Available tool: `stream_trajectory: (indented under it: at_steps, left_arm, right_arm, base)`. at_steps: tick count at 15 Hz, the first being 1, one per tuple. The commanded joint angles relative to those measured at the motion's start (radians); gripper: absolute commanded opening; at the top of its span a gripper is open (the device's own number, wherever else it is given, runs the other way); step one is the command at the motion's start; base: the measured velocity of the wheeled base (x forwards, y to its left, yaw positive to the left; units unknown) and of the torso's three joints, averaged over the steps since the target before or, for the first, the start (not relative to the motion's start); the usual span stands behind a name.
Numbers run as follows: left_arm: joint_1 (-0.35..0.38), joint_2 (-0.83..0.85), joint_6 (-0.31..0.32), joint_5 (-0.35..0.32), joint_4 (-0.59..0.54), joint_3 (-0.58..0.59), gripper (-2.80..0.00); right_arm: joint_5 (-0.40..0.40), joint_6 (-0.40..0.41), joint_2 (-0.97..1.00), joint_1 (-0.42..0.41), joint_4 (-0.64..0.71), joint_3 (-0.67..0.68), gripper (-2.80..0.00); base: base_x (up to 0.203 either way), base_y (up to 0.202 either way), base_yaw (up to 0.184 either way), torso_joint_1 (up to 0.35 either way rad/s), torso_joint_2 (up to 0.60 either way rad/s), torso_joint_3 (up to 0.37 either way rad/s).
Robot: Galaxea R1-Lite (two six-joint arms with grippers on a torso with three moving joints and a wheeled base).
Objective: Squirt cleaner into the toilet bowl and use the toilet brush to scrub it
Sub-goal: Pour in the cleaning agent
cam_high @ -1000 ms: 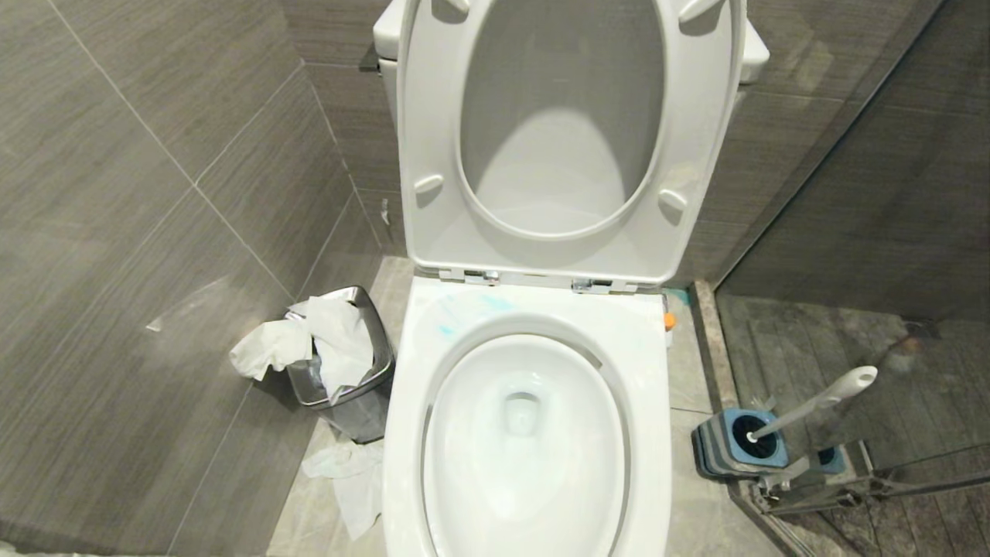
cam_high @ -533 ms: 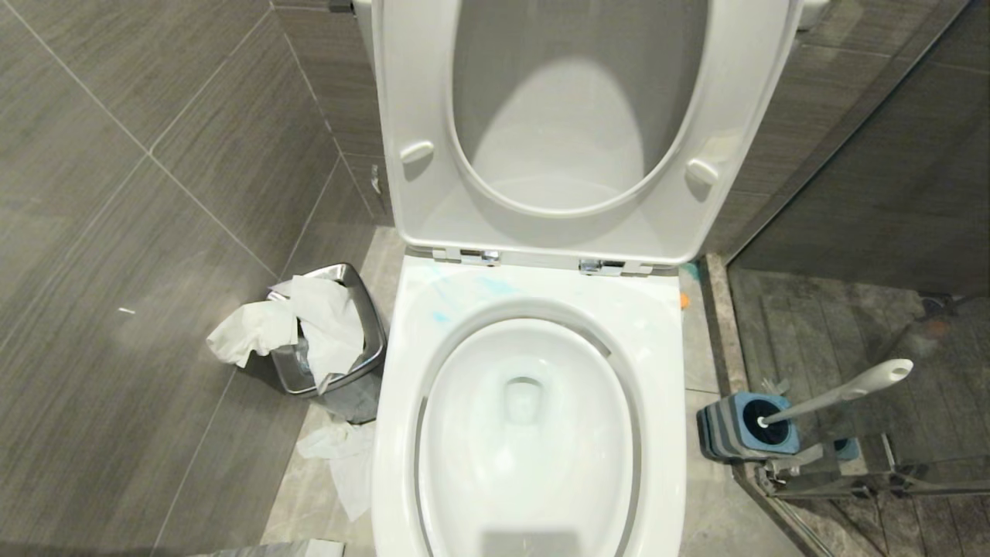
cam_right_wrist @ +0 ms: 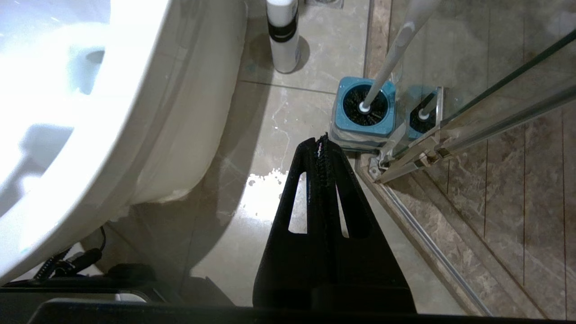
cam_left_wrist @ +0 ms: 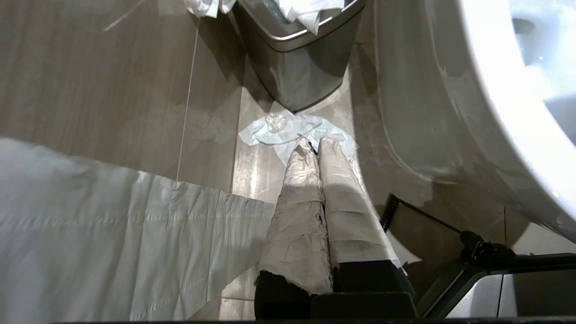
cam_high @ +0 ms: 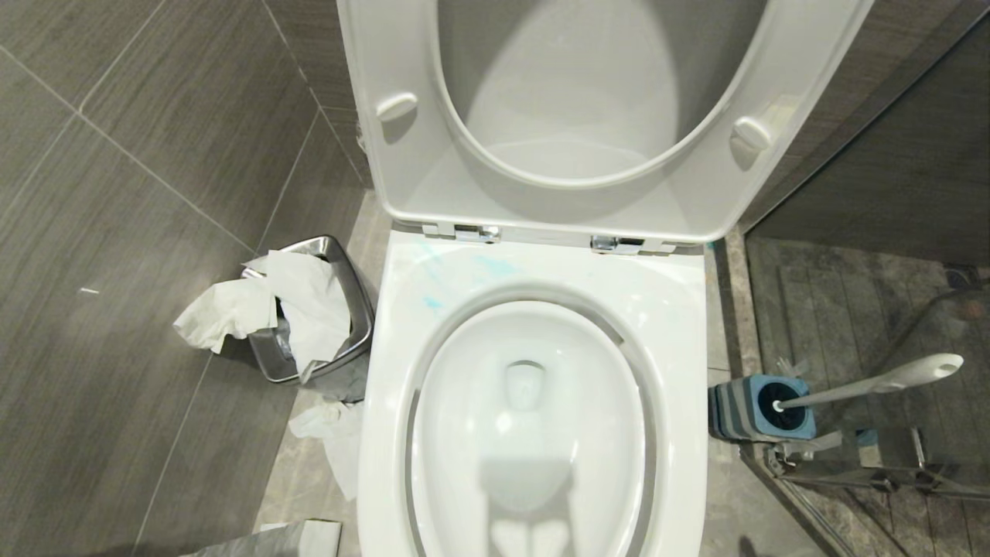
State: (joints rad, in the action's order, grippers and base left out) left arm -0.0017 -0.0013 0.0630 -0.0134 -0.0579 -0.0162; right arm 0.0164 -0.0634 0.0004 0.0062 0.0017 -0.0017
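toilet brush [cam_high: 866, 384] stands right of the toilet bowl [cam_high: 534, 433], handle leaning right; nearer right claw [cam_right_wrist: 322, 143] closed, empty.

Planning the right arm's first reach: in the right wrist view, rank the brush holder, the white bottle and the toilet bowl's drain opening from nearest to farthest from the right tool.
1. Brush holder, just beyond the right tool, against the glass door frame.
2. White bottle, farther along the floor, beside the toilet.
3. Drain opening, inside the toilet bowl.

Holder [cam_high: 762, 408] hides toilet brush [cam_high: 874, 384] bristles; frame crops toilet bowl [cam_high: 534, 433]
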Motion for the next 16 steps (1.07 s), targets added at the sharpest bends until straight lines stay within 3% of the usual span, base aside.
stream_trajectory:
  at_steps: [1, 10, 16]
  left_arm:
    - [0.0, 0.001, 0.0, 0.0, 0.0, 0.001, -2.8]
    - [0.0, 0.001, 0.003, -0.003, 0.0, 0.001, -2.8]
    - [0.0, 0.001, -0.005, 0.003, 0.0, 0.001, -2.8]
  right_arm:
    - [0.0, -0.001, 0.0, 0.0, 0.0, 0.0, -2.8]
    - [0.0, -0.003, 0.0, 0.001, 0.0, 0.0, -2.8]
    - [0.004, 0.005, 0.002, 0.0, 0.056, -0.026, -2.8]
  base:
    - [0.0, 0.0, 0.0, 0.004, 0.0, -0.194]
    - [0.0, 0.0, 0.0, 0.001, 0.0, -0.198]
    - [0.0, 0.0, 0.0, -0.001, 0.0, -0.031]
